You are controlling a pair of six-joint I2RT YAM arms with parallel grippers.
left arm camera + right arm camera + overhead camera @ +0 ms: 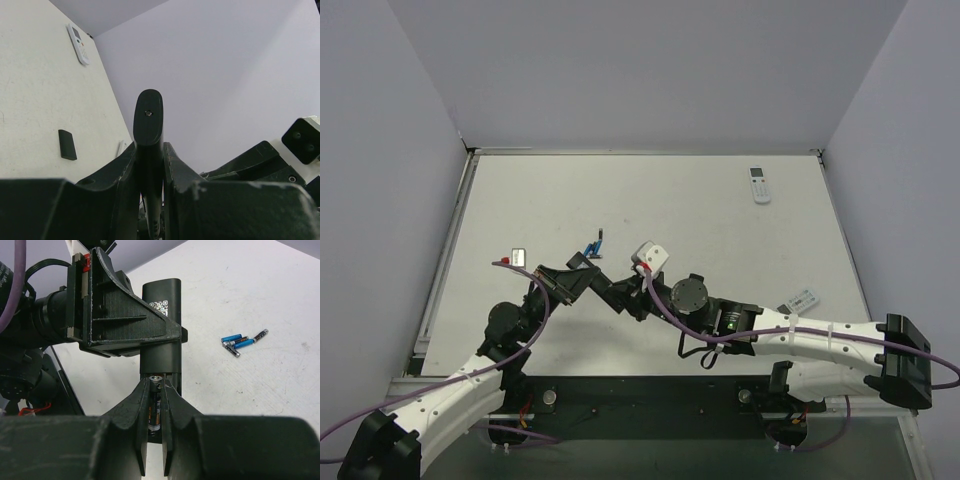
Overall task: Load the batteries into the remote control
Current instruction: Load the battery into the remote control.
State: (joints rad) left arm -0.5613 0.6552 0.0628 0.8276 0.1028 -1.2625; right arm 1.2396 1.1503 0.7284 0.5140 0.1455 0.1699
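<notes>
Nearest the lens, right wrist view: dark battery (155, 407), upright, metal cap uppermost, pinched in the narrow grip of the right gripper (156, 390). At 12 o'clock of that cap, just beside it: upper edge of the open battery bay in the black remote (161, 305), held on end, printed code square on its face. Contact between cap and remote not resolvable.

Left wrist view: left gripper (149, 165) closed tight on the remote, one finger against each broad face, rounded end of the remote standing up at 12 o'clock.

At 3 o'clock of the remote, right wrist view: loose batteries (243, 341), some blue, some dark, lying together in a small cluster on the white table (260, 285), apart from both grippers. Same cluster in the top view at 11 o'clock of the meeting grippers.

Farther out, top view: white remote (759, 185) at 2 o'clock, well apart, near the rear edge. Small white item (804, 299) at 3 o'clock, kind not legible.

Left wrist view, 9 o'clock of the held remote: small flat black piece (67, 144) lying on the table.
</notes>
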